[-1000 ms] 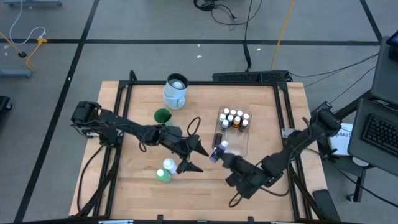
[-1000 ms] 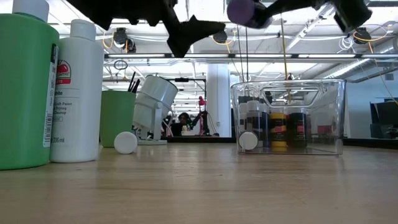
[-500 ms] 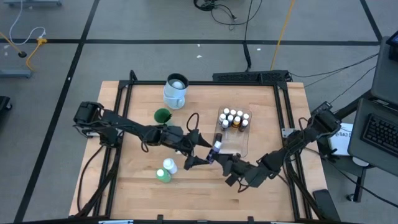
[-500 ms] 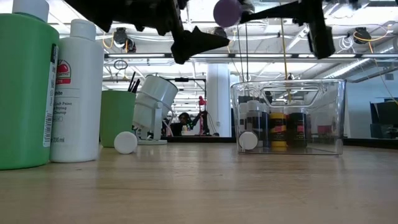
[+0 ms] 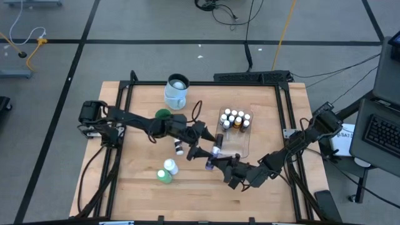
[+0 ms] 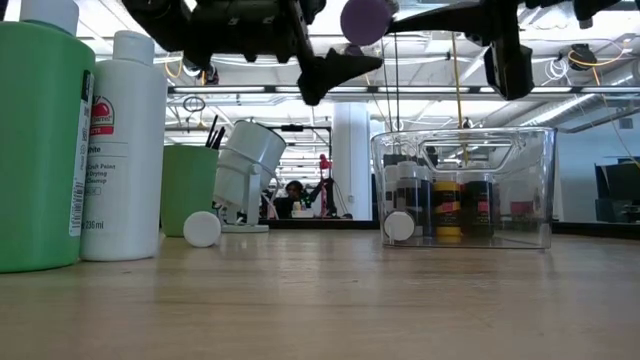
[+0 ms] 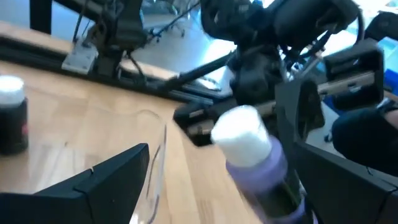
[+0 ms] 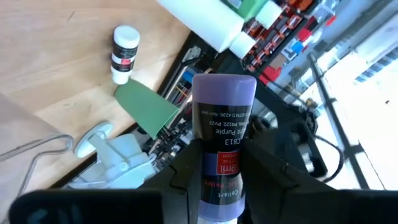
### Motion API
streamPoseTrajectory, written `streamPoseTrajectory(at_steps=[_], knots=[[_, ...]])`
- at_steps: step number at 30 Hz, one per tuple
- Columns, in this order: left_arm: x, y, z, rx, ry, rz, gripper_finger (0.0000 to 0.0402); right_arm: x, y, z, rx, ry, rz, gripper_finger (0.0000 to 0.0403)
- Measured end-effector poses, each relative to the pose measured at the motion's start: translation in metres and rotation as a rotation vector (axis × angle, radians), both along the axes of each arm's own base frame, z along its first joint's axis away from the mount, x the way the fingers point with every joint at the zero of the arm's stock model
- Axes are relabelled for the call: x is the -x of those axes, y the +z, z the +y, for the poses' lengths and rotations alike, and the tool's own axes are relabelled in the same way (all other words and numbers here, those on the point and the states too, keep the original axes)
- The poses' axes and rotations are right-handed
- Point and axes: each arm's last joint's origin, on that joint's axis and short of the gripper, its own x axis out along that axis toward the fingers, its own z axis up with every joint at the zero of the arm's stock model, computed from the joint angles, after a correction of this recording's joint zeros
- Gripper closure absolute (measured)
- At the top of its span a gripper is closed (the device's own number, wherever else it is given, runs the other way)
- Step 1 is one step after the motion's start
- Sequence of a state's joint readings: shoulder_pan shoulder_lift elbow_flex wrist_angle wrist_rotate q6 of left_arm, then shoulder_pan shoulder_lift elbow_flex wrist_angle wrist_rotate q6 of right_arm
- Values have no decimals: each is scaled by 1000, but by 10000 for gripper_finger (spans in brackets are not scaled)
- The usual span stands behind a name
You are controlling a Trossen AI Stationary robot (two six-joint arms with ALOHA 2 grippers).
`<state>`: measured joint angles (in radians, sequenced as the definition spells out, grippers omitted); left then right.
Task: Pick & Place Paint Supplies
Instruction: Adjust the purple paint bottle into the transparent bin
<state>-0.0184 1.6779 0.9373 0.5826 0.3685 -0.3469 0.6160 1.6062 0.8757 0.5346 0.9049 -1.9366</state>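
Purple paint bottle (image 8: 222, 146) hangs in the air just beside the clear tub (image 5: 242, 145), clamped around its body by the right gripper (image 5: 215, 164). The left gripper (image 5: 201, 141), fingers spread wide, faces its white cap. It looks light, stiff and smooth, so slippery; the bare cap end is the place to grip.
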Motion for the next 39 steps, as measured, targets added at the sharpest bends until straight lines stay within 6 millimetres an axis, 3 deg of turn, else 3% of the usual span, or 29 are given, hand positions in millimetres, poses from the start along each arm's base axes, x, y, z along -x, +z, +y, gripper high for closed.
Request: streamPoseTrajectory(at_steps=[8, 12, 16, 24, 34, 39], knots=[[-18, 7, -2, -26, -5, -17, 5, -2, -1, -3, 19, 14, 15, 316], [-23, 7, -1, -48, 11, 15, 35, -2, -1, -4, 20, 6, 16, 316], [-24, 6, -1, -51, 14, 18, 102, -2, -2, -4, 20, -4, 20, 316], [-23, 9, -3, -45, -11, 8, 279, -1, -6, -5, 27, -48, 42, 316], [-22, 8, -9, -114, -39, -6, 284, 0, -7, -5, -45, -55, 25, 316], [-22, 7, -10, -134, -56, -9, 285, 1, -7, -2, -142, -51, 4, 295]])
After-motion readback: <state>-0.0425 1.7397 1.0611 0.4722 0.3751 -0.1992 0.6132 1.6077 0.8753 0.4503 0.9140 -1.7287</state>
